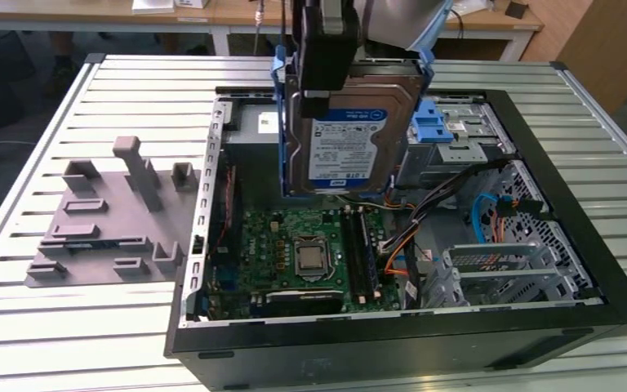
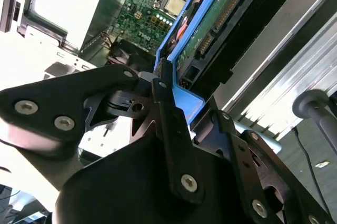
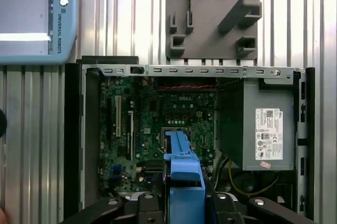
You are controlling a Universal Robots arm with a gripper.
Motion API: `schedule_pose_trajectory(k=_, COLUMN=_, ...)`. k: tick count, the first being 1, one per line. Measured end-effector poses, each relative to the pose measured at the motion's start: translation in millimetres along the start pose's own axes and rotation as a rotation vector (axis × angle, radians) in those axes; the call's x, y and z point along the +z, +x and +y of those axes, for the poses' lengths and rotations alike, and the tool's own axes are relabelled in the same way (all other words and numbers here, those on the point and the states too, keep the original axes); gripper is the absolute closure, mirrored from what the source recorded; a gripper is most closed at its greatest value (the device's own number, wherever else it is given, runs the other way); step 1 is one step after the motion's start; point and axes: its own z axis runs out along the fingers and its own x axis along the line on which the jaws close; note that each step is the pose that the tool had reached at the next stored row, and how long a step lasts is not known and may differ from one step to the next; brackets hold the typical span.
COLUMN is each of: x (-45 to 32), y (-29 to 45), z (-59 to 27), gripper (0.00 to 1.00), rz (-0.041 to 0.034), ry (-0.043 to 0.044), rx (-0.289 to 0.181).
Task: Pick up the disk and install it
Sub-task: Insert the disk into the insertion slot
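The gripper [image 1: 318, 96] holds the disk [image 1: 349, 151] upright, long axis vertical

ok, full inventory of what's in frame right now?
disk: 1, silver with blue carrier frame, held upright above the open case
computer case: 1, black, open, on the table
motherboard: 1, green, inside the case
latch: 1, bright blue, inside the case
power supply: 1, grey, inside the case
holder plate: 1, grey, on the table, exterior view's left of the case
pendant: 1, pale grey, red button, beside the case
table: 1, silver, slatted
pincer: 1, black, shut on the disk
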Motion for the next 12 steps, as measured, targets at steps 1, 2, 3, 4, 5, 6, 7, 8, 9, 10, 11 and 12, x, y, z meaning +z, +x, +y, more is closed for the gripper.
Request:
schedule_pose_trajectory(k=1, x=0.0, y=1.1, z=-0.3, gripper=0.64, rz=0.0000, ry=0.0000, rx=0.001)
schedule_pose_trajectory(k=2, x=0.1, y=2.0, z=-0.6, gripper=0.64, rz=-0.0001, ry=0.0001, rx=0.002)
schedule_pose_trajectory(k=3, x=0.1, y=3.1, z=-0.8, gripper=0.64, rz=0.0000, ry=0.0001, rx=0.003)
schedule_pose_trajectory(k=4, x=0.1, y=4.2, z=-1.0, gripper=0.64, rz=0.0002, ry=0.0001, rx=0.003)
schedule_pose_trajectory(k=5, x=0.2, y=5.5, z=-1.1, gripper=0.64, rz=0.0003, ry=0.0002, rx=0.004)
schedule_pose_trajectory(k=6, x=0.3, y=6.9, z=-1.3, gripper=0.64, rz=0.0004, ry=0.0002, rx=0.004)
schedule_pose_trajectory(k=7, x=0.5, y=8.7, z=-1.4, gripper=0.64, rz=0.0003, ry=0.0002, rx=0.005)
schedule_pose_trajectory(k=8, x=0.8, y=10.8, z=-1.5, gripper=0.64, rz=0.0002, ry=0.0002, rx=0.005)
schedule_pose_trajectory(k=9, x=1.0, y=13.0, z=-1.7, gripper=0.64, rz=0.0003, ry=0.0003, rx=0.005)
schedule_pose_trajectory(k=10, x=1.3, y=15.3, z=-1.8, gripper=0.64, rz=0.0002, ry=0.0002, rx=0.005)
schedule_pose_trajectory(k=11, x=1.5, y=17.8, z=-1.9, gripper=0.64, rz=0.0002, ry=0.0003, rx=0.005)
schedule_pose_trajectory(k=12, x=1.7, y=20.2, z=-2.0, gripper=0.64, rz=0.0003, ry=0.0003, rx=0.005)
